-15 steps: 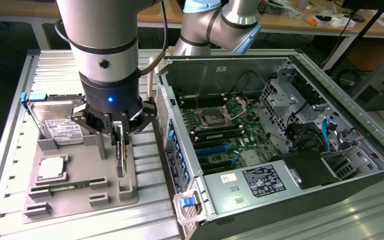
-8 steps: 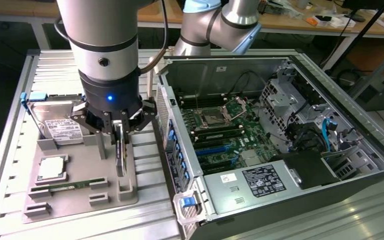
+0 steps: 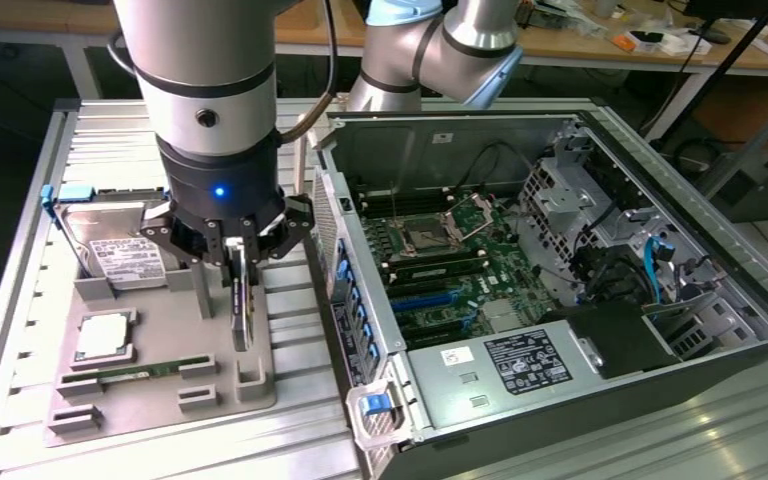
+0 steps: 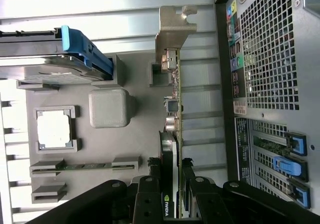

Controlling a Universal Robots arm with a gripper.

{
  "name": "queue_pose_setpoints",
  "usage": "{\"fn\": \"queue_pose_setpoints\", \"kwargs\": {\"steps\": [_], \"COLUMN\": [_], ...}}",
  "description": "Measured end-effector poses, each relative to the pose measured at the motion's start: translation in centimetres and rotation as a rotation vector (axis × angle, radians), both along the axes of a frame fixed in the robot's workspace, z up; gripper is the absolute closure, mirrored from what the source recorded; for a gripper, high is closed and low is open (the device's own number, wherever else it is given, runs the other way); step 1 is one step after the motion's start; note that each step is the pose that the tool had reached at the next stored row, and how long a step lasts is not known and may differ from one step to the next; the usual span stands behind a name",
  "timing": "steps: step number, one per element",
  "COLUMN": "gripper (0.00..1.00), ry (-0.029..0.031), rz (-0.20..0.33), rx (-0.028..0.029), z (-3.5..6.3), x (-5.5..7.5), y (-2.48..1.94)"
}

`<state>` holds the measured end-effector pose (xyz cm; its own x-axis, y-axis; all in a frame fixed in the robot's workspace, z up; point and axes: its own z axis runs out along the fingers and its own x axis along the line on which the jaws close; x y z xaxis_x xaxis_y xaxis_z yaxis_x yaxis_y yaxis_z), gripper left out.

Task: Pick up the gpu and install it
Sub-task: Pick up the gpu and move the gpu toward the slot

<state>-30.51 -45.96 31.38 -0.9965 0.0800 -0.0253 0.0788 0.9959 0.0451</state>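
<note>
Gripper (image 4: 171, 173) fingers are clamped on both faces of the gpu (image 4: 174, 111) around the middle of the card; its metal bracket (image 4: 172, 31) is at the far end.

Exterior view: the gripper (image 3: 240, 262) is left of frame centre, grasping the gpu (image 3: 240, 312), which stands on edge over the right side of the grey parts tray (image 3: 157, 405). Contact between card and tray holder cannot be determined.

The tray also carries a hard drive (image 3: 117, 255) at its upper end, with a processor (image 3: 101, 337) and a memory stick (image 3: 137, 372) lower down.

An open computer case (image 3: 704, 335) sits just right of the tray, motherboard (image 3: 458, 255) exposed. Everything rests on a slatted metal table (image 3: 11, 330).
</note>
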Motion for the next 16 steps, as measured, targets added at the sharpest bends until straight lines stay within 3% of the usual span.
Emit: {"fn": "queue_pose_setpoints", "kwargs": {"steps": [16], "gripper": [0.73], "ry": [0.0], "rz": [0.0], "rx": [-0.0001], "z": [0.67], "x": [0.0], "y": [0.0]}}
